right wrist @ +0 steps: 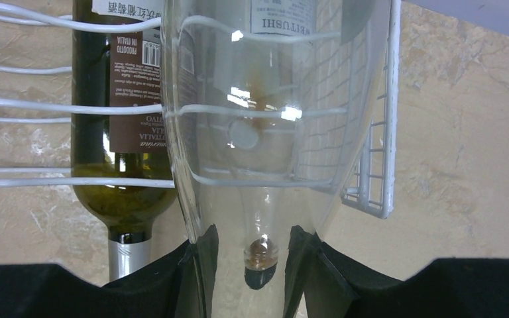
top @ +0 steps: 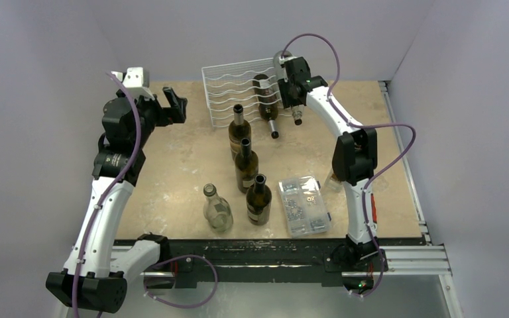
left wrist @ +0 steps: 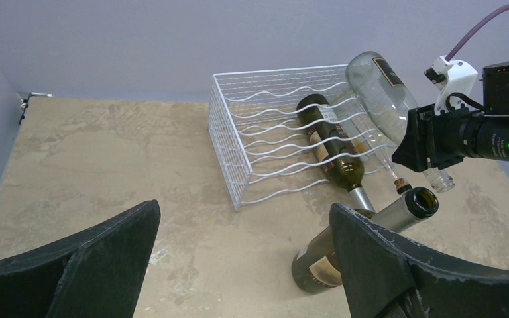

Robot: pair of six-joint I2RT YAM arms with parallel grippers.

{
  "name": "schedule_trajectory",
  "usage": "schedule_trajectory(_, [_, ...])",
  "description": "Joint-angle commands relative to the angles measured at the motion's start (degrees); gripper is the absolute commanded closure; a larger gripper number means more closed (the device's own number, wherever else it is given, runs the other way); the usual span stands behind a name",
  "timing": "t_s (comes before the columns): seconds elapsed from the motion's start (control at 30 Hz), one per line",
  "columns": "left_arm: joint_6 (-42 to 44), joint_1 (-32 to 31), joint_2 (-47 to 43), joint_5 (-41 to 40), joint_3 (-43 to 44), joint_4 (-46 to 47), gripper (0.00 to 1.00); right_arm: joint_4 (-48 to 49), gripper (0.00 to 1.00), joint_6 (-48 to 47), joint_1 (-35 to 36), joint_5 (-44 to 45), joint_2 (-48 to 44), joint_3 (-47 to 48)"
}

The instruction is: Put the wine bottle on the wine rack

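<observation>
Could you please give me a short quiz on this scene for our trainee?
1. True or false: the left gripper holds a bottle.
2. How many dark bottles lie in the rack?
3. The right gripper grips: A) the clear bottle; B) a dark bottle; C) nothing.
Key: 1 false; 2 one; 3 A.

The wine rack (top: 232, 93) sits mid-way along the table's (top: 172, 159) far edge. Two bottles lie in it, necks toward the near edge. The wine bottle (left wrist: 378, 93) tilts at the rack's right end. Before the rack, an upright bottle (top: 239, 132), a second (top: 246, 169) and a third (top: 259, 202) line up toward the near edge — a fourth (top: 217, 209) stands left of the third, a box (top: 303, 205) to its right.
</observation>
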Motion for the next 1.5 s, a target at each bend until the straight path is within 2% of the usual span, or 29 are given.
schedule_trajectory(0.0, [-1.4, 0.5, 0.0, 1.0, 2.3, 1.4, 0.0, 9.6, 0.54, -2.9, 0.4, 2.9, -2.5, 5.4])
schedule_trajectory(0.3, [-1.6, 0.5, 0.5, 1.0, 2.2, 1.5, 0.0, 8.8, 0.25, -5.0, 0.3, 6.3, -2.1, 6.0])
schedule_trajectory(0.37, [-1.7, 0.5, 0.5, 1.1, 2.3, 1.5, 0.0, 7.7, 0.22, -5.2, 0.3, 6.7, -1.9, 6.9])
schedule_trajectory(0.57, [-1.4, 0.5, 0.2, 0.9, 2.2, 1.4, 0.0, 5.4, 0.2, -4.9, 1.3, 7.8, -5.2, 5.8])
schedule_trajectory(0.97, [-1.9, 0.5, 1.6, 2.4, 2.6, 1.1, 0.0, 4.6, 0.19, 3.8, 5.3, 4.7, -20.6, -6.9])
schedule_trajectory(1.2, [-3.2, 0.5, 2.0, 4.6, 3.2, 0.8, 0.0, 7.0, 0.19, 10.2, 12.0, -0.8, -30.0, -12.7])
schedule_trajectory(1.37, [-3.8, 0.5, 1.9, 5.8, 3.3, 0.8, 0.0, 12.9, 0.19, 16.1, 14.1, -10.3, -35.9, -18.3])
schedule_trajectory(1.47, [-3.9, 0.5, 2.2, 6.0, 3.2, 0.9, 0.0, 15.4, 0.18, 18.2, 16.5, -11.7, -37.1, -20.2])
